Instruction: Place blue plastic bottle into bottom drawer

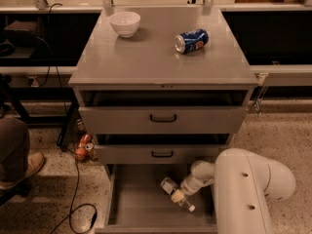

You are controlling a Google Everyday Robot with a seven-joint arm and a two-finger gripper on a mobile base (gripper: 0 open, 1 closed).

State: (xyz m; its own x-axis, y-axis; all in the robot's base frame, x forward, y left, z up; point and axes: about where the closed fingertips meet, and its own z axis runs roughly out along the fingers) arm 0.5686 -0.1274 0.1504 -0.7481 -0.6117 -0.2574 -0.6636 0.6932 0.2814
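Note:
The blue plastic bottle (168,184) lies slanted inside the open bottom drawer (139,204), right of its middle, with the white cap (191,208) pointing to the front right. My gripper (178,196) reaches into the drawer from the right and is shut around the bottle's middle, low over the drawer floor. The white arm (243,189) fills the lower right and hides the drawer's right side.
A blue soda can (191,40) lies on its side and a white bowl (125,23) stands on the cabinet top (156,62). The two upper drawers (162,118) are slightly open. A person's leg (14,150), several cans (83,147) and a cable (78,213) are on the floor at left.

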